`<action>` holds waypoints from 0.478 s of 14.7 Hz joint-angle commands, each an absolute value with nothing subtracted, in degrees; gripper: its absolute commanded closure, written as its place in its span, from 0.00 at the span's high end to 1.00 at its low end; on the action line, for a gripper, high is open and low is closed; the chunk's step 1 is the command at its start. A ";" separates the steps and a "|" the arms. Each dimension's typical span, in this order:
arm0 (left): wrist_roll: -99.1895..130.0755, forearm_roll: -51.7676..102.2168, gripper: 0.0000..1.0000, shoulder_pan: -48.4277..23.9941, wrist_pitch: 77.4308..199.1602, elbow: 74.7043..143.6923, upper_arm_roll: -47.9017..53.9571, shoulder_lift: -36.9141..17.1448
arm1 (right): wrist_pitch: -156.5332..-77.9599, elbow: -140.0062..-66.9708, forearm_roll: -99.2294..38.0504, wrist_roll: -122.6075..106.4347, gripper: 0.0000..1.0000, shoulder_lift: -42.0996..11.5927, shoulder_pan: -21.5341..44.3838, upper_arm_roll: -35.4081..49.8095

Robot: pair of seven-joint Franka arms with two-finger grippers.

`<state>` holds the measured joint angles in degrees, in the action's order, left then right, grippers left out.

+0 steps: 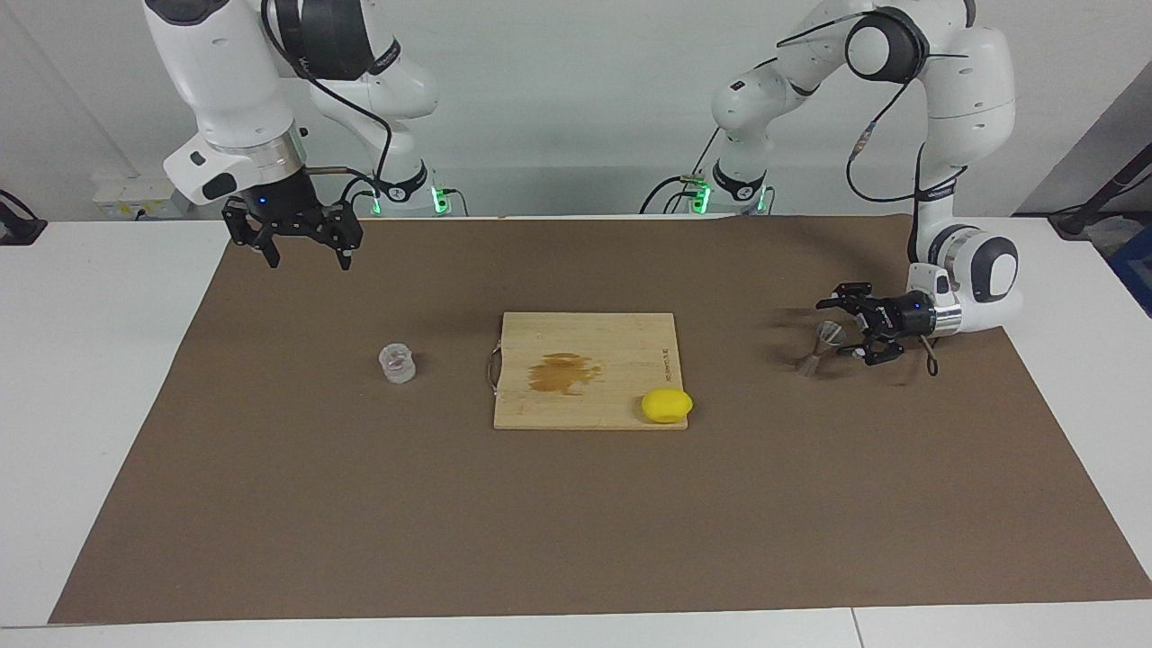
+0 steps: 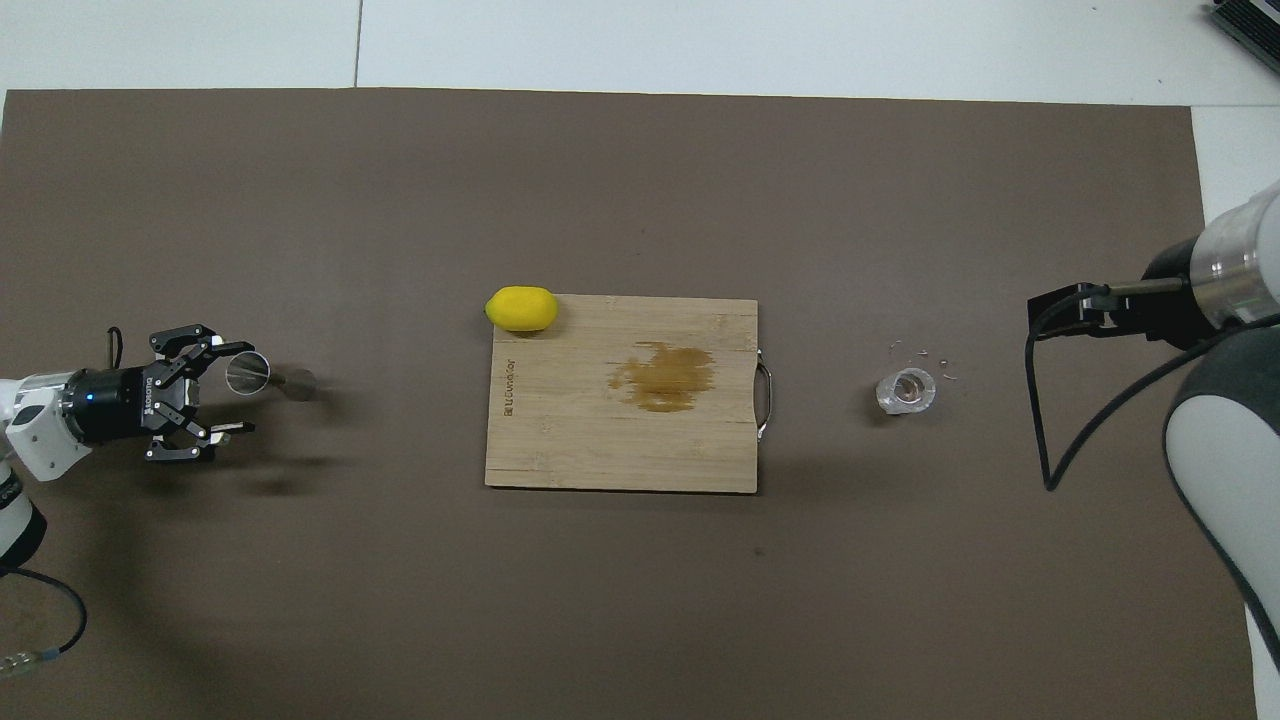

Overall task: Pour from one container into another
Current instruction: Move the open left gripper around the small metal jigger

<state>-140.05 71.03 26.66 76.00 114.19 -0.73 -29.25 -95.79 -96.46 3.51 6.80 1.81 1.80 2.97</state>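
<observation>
Bright, even light falls from above on the matte brown table mat (image 1: pixel 576 504), which shows no glare. Soft, blurred shadows lie beside the small silvery hourglass-shaped metal jigger (image 2: pixel 268 378) and along the pale rectangular wooden cutting board (image 2: pixel 560 440). Both views are sharp.
</observation>
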 commanded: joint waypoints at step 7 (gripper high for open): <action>-141.86 71.46 0.79 26.98 77.61 115.31 -0.53 -29.09 | -95.62 -95.98 3.60 6.24 1.00 1.67 1.23 3.16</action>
<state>-140.35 71.03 26.66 76.74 114.34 -0.73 -29.25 -95.79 -96.46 3.51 6.80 1.81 1.80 2.97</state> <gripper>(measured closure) 0.185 0.000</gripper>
